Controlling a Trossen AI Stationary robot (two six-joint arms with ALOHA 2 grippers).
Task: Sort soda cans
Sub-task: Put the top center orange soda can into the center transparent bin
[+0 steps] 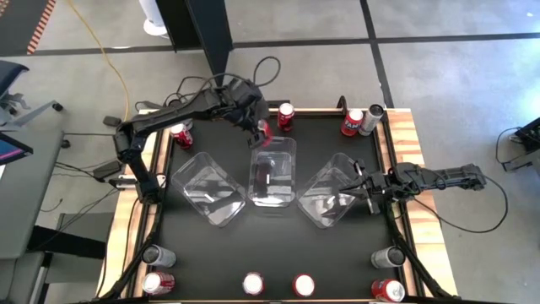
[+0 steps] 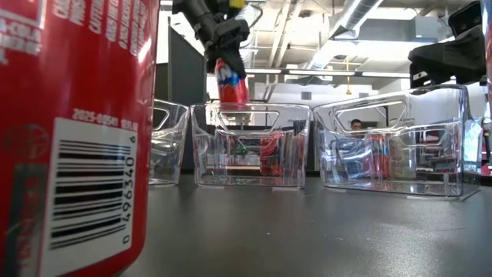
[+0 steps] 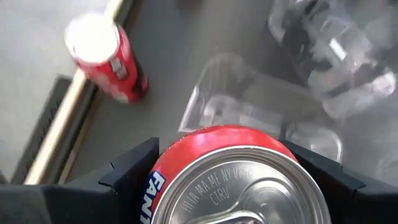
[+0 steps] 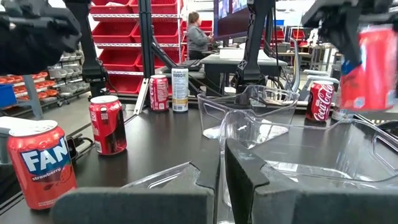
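Black matting covers the tabletop (image 1: pixel 278 245), which is framed by a raised wooden rim, and three clear bins are set in a row across its middle. Over the far end of the middle bin (image 1: pixel 273 173) a red can (image 1: pixel 264 133) is held aloft by the left gripper (image 1: pixel 257 128), its fingers spread wide around the can's body; in the left wrist view the silver top (image 3: pixel 239 186) is seen clamped between both dark fingers. The can is presumably carried there for release into that bin, and it hangs clear above the wall. The right gripper (image 1: pixel 369 187) is parked at the near-side wall of the right bin (image 1: pixel 331 196), fingers nearly closed, with the thin wall apparently pinched between them, seemingly to steady it. The remaining soda cans (image 1: pixel 253 284) are kept along the tabletop's edges and corners: several on the near edge, a few at the far edge. Open room is left between bins and near edge; beside the bins, clearance is tight.
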